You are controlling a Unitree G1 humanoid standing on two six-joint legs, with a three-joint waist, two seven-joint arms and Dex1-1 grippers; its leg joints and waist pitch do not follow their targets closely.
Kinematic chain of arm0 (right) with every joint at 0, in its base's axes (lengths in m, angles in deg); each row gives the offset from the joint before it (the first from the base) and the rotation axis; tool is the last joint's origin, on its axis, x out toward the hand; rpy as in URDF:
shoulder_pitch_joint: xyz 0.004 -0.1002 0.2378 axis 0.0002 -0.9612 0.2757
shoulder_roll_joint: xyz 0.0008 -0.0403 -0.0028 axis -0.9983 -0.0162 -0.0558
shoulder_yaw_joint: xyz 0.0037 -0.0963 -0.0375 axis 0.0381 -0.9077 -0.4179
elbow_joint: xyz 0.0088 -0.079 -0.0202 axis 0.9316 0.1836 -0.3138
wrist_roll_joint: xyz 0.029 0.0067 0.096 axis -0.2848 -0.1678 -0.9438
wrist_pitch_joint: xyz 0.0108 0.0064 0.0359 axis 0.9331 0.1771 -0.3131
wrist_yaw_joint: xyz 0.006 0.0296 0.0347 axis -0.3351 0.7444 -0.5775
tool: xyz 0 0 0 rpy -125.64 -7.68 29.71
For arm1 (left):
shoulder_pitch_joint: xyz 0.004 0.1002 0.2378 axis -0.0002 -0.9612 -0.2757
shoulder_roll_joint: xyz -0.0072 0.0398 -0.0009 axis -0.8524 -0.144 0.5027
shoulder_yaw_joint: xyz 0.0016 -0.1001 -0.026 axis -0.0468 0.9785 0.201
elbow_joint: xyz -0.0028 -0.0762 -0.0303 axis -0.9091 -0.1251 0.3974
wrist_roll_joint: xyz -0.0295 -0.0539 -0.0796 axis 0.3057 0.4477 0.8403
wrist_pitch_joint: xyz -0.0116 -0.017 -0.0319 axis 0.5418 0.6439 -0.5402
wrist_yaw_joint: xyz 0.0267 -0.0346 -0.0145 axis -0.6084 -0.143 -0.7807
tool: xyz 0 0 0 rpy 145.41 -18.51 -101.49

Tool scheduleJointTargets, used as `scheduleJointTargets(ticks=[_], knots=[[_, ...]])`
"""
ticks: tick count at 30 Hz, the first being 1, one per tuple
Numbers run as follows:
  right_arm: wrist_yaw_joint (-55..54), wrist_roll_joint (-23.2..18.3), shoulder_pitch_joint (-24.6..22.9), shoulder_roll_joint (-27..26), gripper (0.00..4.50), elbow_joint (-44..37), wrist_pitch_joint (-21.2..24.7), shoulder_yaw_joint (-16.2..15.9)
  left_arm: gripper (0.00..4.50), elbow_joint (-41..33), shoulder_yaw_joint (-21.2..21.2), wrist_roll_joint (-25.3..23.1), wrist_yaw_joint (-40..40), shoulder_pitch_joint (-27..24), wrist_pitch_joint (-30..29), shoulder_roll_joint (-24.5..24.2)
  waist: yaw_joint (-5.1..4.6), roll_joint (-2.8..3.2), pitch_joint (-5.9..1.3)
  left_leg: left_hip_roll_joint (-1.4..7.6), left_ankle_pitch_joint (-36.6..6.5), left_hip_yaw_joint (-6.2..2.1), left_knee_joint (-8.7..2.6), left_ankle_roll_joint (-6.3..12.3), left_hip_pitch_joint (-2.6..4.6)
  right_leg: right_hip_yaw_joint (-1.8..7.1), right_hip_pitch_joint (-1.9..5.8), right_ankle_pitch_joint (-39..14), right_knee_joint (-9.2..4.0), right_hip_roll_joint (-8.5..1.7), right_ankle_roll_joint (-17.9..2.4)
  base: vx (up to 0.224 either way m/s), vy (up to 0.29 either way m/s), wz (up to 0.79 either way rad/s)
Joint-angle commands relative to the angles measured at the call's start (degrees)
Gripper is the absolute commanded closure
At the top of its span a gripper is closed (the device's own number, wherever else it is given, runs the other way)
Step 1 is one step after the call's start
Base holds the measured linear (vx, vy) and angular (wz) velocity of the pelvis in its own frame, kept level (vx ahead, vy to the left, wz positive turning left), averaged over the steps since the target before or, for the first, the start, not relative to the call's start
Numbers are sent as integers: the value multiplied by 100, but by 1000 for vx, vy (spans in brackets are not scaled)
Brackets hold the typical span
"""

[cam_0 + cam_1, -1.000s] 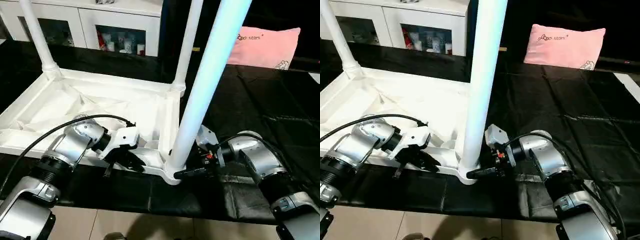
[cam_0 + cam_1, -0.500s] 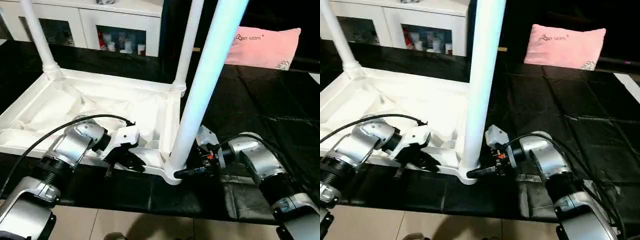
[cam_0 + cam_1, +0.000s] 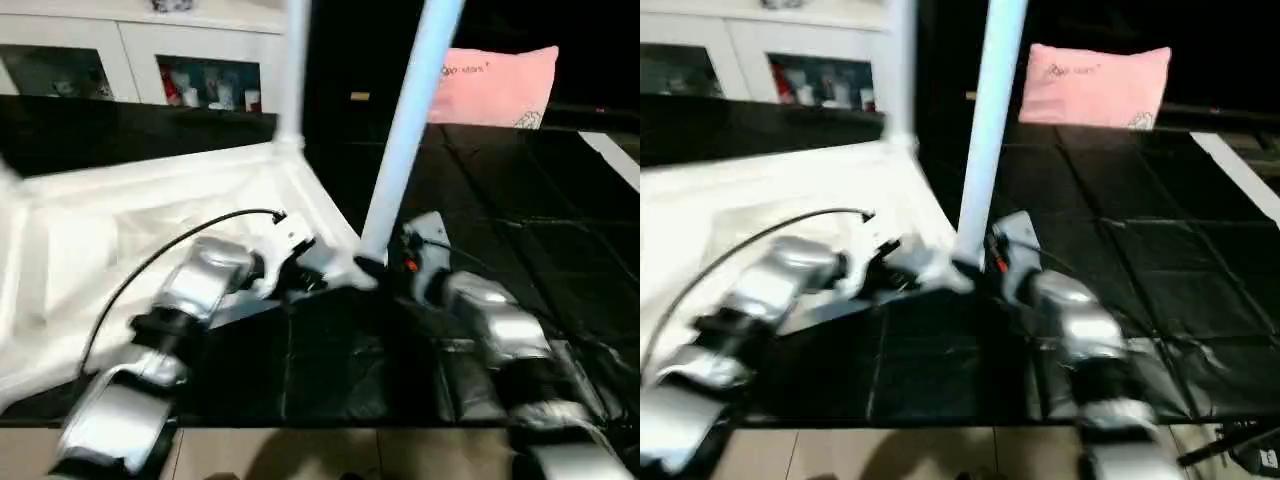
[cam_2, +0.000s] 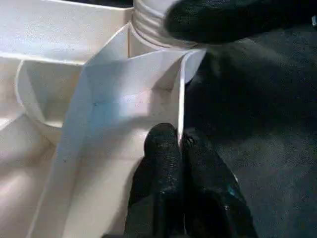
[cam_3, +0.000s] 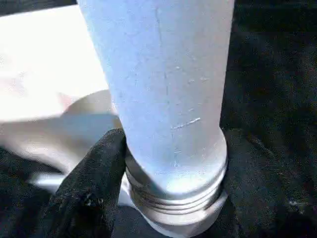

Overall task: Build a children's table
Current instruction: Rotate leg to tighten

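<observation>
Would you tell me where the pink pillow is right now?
In the left eye view the pink pillow lies at the far right on the black cover, behind the near table leg.

- The tabletop lies upside down on a black sheet.
- Two legs stand up from it: a near leg at the front corner and a far leg behind.
- The left gripper sits at the tabletop's near edge.
- The right gripper is at the near leg's base.
- A pink pillow and a white cabinet lie beyond.
</observation>
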Motion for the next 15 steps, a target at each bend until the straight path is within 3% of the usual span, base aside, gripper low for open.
scheduleJointTargets(ticks=[1,4,5,7,14,15], knots=[[-461,-89,130,-590,184,446,259,-231,450,-47,127,212,485,366,32,500,50,38,-397,48,-938,2,-362,61,-16,257,328,-1886,-494,-406,-865,0,0,0],[-839,1,336,-775,184,579,28,-132,450,31,111,120,757,463,15,606,56,42,-420,58,-846,11,-361,112,-8,262,349,-1370,-442,-398,-978,0,0,0],[-845,10,348,-773,114,565,7,-123,450,16,92,110,745,455,12,598,56,38,-425,57,-762,14,-358,156,-26,272,364,-1116,-416,-396,-1027,0,0,0],[-777,2,337,-735,111,474,-19,-73,450,-45,14,67,635,396,8,528,49,24,-414,55,-750,20,-363,233,-32,267,375,-951,-406,-393,-1091,0,0,0],[-398,96,118,-396,65,228,-266,-186,450,17,-76,-23,372,306,146,256,54,27,-394,66,-930,18,-377,228,-23,273,374,-1344,-451,-410,-992,0,0,0],[-260,110,43,-277,39,144,-334,-226,450,31,-94,-38,301,290,188,185,61,29,-398,65,-905,15,-376,228,-26,273,380,-1316,-448,-415,-996,0,0,0]])
